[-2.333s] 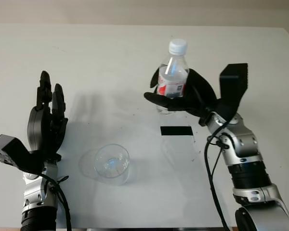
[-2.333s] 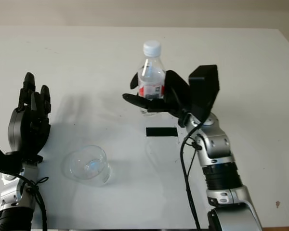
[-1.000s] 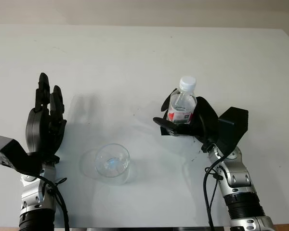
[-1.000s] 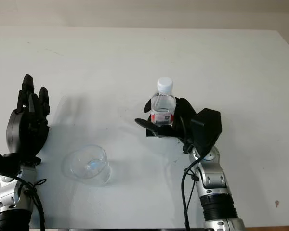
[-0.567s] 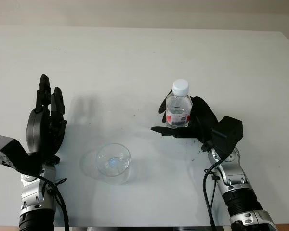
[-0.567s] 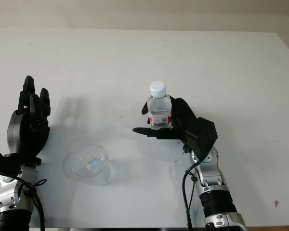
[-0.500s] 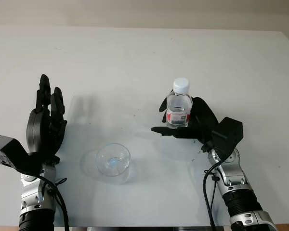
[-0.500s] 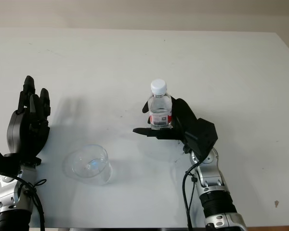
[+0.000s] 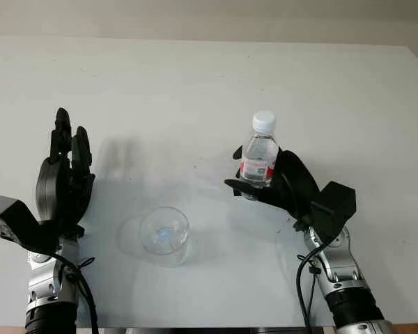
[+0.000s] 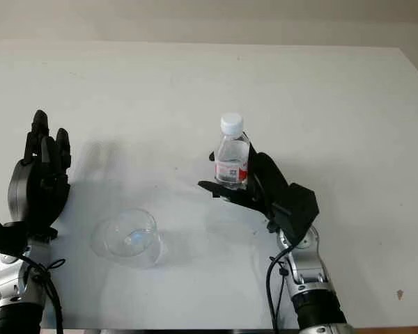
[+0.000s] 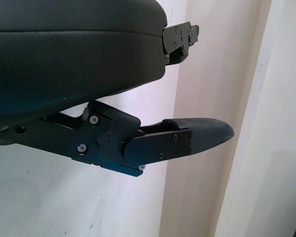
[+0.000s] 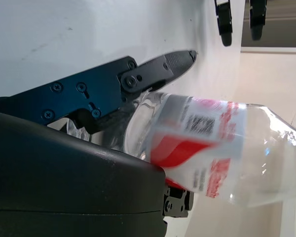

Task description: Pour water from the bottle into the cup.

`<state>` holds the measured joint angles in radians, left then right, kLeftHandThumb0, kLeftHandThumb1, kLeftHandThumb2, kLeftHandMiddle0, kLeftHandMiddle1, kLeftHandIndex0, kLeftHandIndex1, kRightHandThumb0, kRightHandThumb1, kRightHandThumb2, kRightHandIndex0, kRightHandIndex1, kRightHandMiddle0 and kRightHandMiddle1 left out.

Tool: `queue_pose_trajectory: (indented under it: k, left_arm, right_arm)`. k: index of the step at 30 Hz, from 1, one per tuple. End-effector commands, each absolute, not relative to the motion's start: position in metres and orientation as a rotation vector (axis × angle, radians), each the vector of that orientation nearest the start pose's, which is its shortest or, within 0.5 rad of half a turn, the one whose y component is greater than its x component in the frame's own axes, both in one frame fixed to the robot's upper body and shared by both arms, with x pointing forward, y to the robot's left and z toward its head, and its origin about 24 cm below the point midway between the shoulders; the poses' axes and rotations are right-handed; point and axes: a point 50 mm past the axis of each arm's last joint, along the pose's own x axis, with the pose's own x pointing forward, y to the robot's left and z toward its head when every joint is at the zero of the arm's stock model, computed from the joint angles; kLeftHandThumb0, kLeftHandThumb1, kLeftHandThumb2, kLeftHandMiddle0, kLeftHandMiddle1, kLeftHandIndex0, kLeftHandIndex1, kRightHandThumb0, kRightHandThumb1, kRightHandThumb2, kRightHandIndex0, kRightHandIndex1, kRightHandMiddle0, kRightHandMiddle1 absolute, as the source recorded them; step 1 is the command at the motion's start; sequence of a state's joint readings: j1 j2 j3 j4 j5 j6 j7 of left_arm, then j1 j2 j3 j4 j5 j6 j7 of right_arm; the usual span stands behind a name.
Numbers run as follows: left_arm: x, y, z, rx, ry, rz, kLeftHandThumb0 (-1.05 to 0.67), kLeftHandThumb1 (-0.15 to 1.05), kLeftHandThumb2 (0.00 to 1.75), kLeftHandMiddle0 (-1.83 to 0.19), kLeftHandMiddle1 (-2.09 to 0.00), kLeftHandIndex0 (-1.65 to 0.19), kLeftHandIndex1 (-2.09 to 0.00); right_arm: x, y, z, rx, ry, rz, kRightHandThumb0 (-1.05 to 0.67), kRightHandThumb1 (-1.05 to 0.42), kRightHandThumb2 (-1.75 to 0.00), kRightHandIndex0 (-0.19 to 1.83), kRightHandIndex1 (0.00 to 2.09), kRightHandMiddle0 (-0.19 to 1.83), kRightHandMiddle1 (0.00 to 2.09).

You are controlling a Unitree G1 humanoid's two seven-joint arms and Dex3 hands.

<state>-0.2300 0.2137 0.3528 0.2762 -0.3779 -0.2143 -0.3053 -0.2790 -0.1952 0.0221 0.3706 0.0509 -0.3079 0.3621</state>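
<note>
Grasping the capped bottle (image 9: 259, 156), the right robot hand (image 9: 282, 186) has shifted slightly right; cup (image 9: 164, 234) unmoved.

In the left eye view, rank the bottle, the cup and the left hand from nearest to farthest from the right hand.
1. bottle: gripped in the right hand, upright, right of the table's centre.
2. cup: standing on the table to the left of the right hand, nearer the front edge.
3. left hand: open, raised at the table's far left, beyond the cup.
</note>
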Motion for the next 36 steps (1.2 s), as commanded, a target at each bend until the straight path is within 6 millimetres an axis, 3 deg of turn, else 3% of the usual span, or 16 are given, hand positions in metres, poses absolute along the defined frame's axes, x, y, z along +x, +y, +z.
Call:
queue_pose_trajectory:
  k: [1, 4, 6, 9, 22, 36]
  left_arm:
    - [0.28, 0.259, 0.076, -0.163, -0.261, 0.051, -0.74, 1.05, 0.53, 0.17, -0.05, 0.19, -0.05]
    - [0.281, 0.259, 0.076, -0.163, -0.26, 0.054, -0.74, 1.05, 0.53, 0.17, -0.05, 0.19, -0.05]
    - [0.282, 0.258, 0.076, -0.166, -0.261, 0.055, -0.73, 1.05, 0.54, 0.18, -0.05, 0.19, -0.05]
    - [0.282, 0.258, 0.076, -0.165, -0.264, 0.057, -0.74, 1.05, 0.54, 0.17, -0.05, 0.19, -0.05]
    - [0.282, 0.259, 0.076, -0.165, -0.269, 0.059, -0.75, 1.05, 0.52, 0.16, -0.06, 0.18, -0.05]
    - [0.283, 0.26, 0.076, -0.171, -0.272, 0.054, -0.75, 1.05, 0.53, 0.16, -0.05, 0.18, -0.05]
  right_arm:
    - [0.295, -0.162, 0.057, -0.203, -0.169, 0.413, -0.61, -0.97, -0.05, -0.19, 1.27, -0.19, 1.26]
    - [0.293, -0.165, 0.06, -0.243, -0.2, 0.427, -0.64, -0.94, -0.05, -0.17, 0.83, -0.12, 0.79]
    - [0.292, -0.166, 0.062, -0.257, -0.222, 0.433, -0.67, -0.93, -0.05, -0.08, 0.4, -0.03, 0.4]
    - [0.292, -0.168, 0.064, -0.272, -0.246, 0.435, -0.69, -0.92, -0.05, -0.07, 0.15, -0.02, 0.19]
    - [0.297, -0.182, 0.068, -0.275, -0.272, 0.409, -0.86, -0.92, -0.05, -0.19, 0.0, -0.19, 0.01]
    - [0.296, -0.194, 0.081, -0.228, -0.326, 0.438, -0.91, -0.93, -0.06, -0.19, 0.0, -0.19, 0.0]
